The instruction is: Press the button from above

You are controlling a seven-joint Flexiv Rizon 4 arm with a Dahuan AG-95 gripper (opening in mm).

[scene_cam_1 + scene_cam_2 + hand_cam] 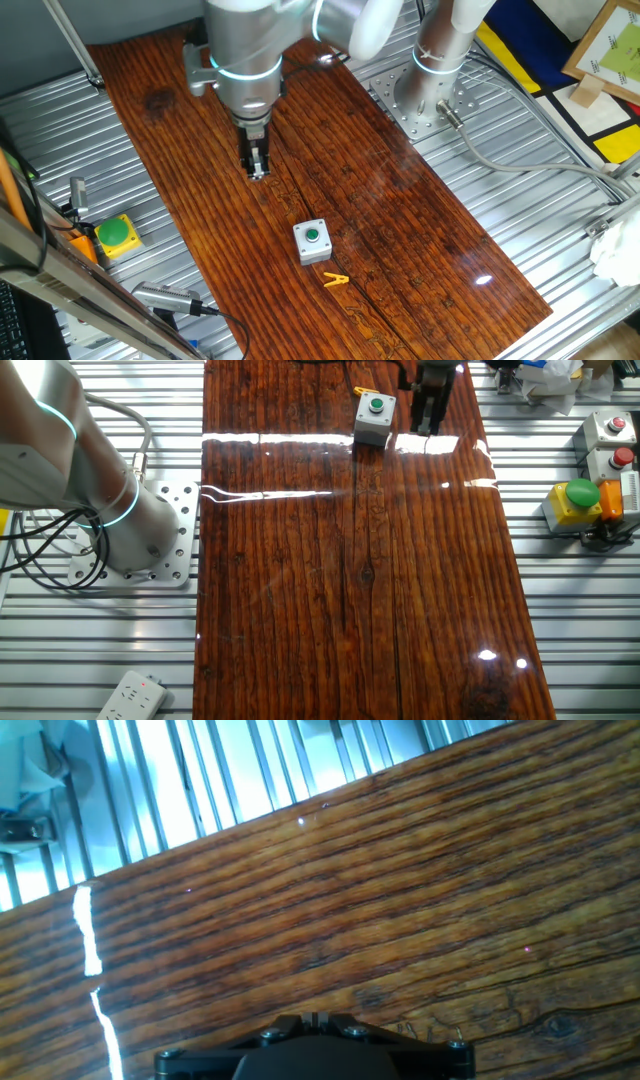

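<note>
Several buttons, one end effector (257, 166).

One fixed view is looking down from high beyond the wooden board's (330, 190) long side. The other is looking along that board (350, 570) from near the arm base (130, 550); both are sharing it. The hand view is facing it closely (380, 910).

- The table's dark wooden board (400, 910) filled most of the frame, its grain running slantwise.
- A ribbed metal surface (230, 770) showed along the top edge.
- A bright glare streak (90, 940) crossed the wood at left.
- The gripper's black body (315, 1045), with screws, sat at the bottom edge.
</note>
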